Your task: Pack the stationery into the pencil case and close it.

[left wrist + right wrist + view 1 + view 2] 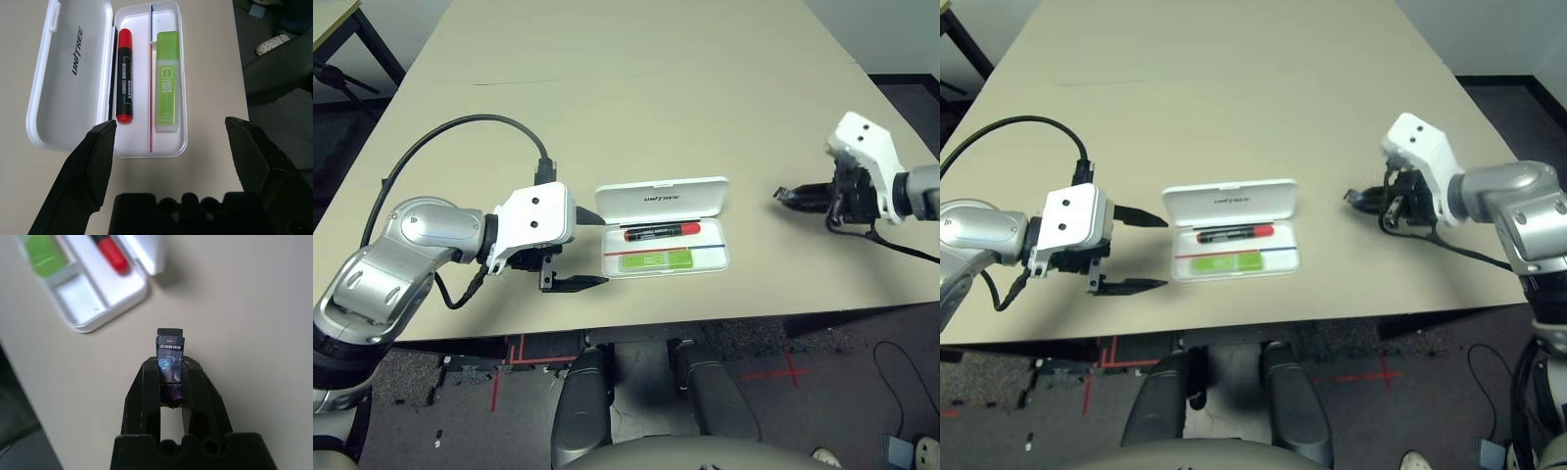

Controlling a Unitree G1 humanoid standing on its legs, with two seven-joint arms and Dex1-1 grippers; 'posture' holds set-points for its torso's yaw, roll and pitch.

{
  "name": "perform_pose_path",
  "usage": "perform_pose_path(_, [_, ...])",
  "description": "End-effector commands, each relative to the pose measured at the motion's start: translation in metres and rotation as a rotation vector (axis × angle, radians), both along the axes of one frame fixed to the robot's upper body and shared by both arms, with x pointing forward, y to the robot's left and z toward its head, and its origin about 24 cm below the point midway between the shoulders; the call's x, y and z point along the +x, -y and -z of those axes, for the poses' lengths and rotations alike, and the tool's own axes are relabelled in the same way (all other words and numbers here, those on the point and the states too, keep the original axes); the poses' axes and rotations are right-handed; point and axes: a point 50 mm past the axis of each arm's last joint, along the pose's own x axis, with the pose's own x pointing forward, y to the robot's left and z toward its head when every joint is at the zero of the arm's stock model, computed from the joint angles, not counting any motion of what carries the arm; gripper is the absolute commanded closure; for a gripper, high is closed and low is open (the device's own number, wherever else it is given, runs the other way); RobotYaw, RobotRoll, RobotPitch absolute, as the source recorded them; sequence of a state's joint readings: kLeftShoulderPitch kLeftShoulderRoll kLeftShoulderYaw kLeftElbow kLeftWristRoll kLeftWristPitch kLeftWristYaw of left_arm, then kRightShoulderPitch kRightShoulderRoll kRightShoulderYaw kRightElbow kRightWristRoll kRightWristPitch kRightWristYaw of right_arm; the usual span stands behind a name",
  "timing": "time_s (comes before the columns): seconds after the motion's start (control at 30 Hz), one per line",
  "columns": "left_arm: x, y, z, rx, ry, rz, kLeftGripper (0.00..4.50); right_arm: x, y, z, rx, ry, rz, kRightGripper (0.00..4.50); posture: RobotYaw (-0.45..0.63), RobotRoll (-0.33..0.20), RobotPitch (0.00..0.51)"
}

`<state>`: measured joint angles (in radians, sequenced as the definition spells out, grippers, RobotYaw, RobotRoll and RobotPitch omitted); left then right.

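Pinched between the right gripper (171,377) fingers: a small dark block (170,360), its end poking past the tips, held above bare table (636,98) at the case's 3 o'clock, well apart. Lying open near the table's front edge: the white case (715,257), lid (661,199) folded back toward 12 o'clock. Already inside: red marker (662,232) in the far compartment, green marker (656,260) in the near one, a thin divider between. Hovering at the case's 9 o'clock, just beside it: left gripper (592,253), jaws spread wide, gripping nothing.

Judged light and rigid, that block, and short enough to twist or slip in a two-finger pinch; best held across its flat sides, as now. Case likely stiff, slick plastic and light, prone to skating when the lid is pushed; lid's free long edge the sensible place to press for closing.
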<state>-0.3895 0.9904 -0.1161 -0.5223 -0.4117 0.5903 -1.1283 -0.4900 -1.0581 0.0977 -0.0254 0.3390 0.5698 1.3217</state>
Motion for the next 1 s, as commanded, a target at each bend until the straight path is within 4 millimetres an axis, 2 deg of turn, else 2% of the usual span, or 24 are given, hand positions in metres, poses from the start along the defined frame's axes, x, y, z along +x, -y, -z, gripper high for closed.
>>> perform_pose_path(0.03, [0.002,0.001,0.002,0.013,-0.003,0.013,0.00,-0.008,-0.010,-0.007,0.020,-0.003,-0.136,4.18,-0.09,0.000,0.194])
perform_pose_path(0.27, [0.003,0.001,0.003,0.014,-0.002,0.013,0.00,-0.001,-0.024,-0.006,-0.013,0.048,-0.254,4.18,-0.07,0.000,0.194])
perform_pose_path(0.67, [0.000,0.001,0.006,0.022,-0.004,-0.005,0.00,0.010,-0.057,0.025,-0.014,0.069,-0.405,4.18,-0.05,0.000,0.198])
perform_pose_path(1.0, [-0.002,0.001,0.006,0.020,-0.005,-0.016,0.00,0.018,-0.070,0.043,-0.028,0.083,-0.446,4.18,-0.03,0.000,0.202])
